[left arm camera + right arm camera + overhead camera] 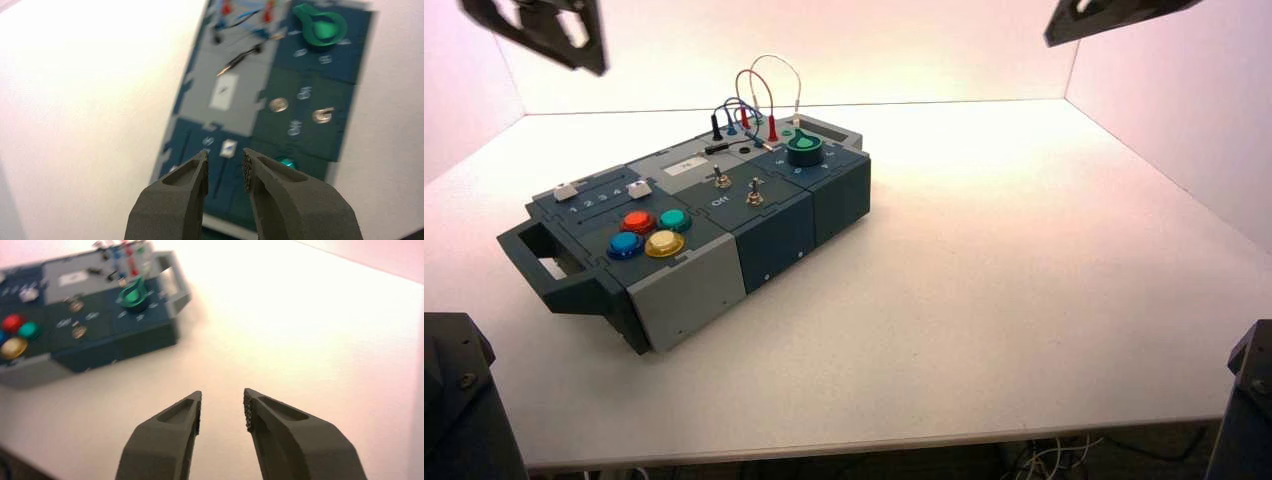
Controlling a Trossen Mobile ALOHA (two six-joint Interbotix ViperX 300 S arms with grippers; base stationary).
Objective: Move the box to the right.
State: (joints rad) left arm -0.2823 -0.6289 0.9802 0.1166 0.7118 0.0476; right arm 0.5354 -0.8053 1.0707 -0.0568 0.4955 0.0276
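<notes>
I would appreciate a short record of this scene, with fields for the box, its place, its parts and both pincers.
box: long, dark blue and grey
place: left part of the table, set at a slant
near end: handle
round buttons: red, green, blue, yellow
far end: green knob, looping wires
left pincer: above the box, open, empty
right pincer: above the table, open, empty
</notes>
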